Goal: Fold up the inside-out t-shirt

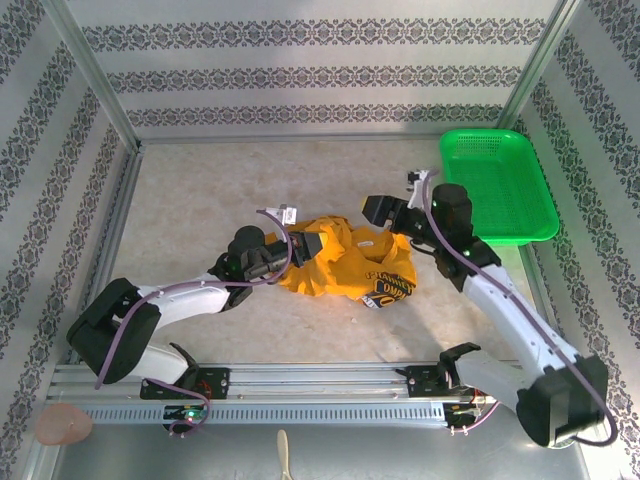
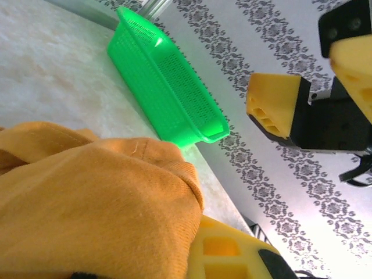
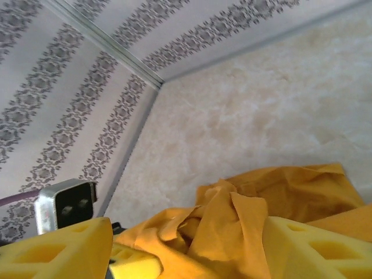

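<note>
Left end effector (image 1: 268,252) clamped on the crumpled mustard-orange cotton t-shirt (image 1: 345,262); right end effector (image 1: 383,213) spread open over it.
We fear cloth near its open fingers (image 3: 314,250) snags on lifting, dragging the heap across the bench (image 1: 200,200).

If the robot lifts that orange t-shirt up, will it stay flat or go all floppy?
Probably floppy: the t-shirt lies crumpled in soft folds. It likely sags and dangles from wherever the left tool pinches it. It looks thin and light, so a push would probably bunch it rather than slide it.
</note>
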Controlling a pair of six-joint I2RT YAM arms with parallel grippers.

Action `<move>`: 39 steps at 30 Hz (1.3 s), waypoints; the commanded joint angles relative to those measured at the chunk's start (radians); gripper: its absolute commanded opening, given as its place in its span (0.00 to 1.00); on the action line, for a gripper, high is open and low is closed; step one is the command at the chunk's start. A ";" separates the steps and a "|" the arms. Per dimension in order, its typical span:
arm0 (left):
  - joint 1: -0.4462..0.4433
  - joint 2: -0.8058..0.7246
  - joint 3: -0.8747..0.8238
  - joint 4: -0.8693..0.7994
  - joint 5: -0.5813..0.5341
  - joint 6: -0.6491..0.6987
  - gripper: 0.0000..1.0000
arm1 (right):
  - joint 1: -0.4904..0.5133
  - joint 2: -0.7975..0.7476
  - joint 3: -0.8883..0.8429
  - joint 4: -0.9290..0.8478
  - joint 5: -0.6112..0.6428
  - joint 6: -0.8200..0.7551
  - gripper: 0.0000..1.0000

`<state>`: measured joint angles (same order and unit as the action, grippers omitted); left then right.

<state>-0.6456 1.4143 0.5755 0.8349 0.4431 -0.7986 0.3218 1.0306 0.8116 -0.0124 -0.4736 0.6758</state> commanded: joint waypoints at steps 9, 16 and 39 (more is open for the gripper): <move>0.017 -0.001 -0.003 0.103 0.078 -0.020 0.00 | 0.134 0.235 -0.022 0.111 0.019 -0.039 0.73; 0.038 0.014 -0.053 0.158 0.083 -0.045 0.00 | 0.129 0.435 0.001 0.289 -0.092 0.025 0.44; 0.144 0.231 -0.306 0.567 -0.059 -0.180 0.57 | 0.020 0.140 -0.258 0.532 -0.263 0.131 0.00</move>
<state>-0.5148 1.7294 0.2897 1.3460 0.4347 -0.9745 0.3489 1.1656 0.5755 0.4465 -0.7177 0.7948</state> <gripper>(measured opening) 0.559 0.064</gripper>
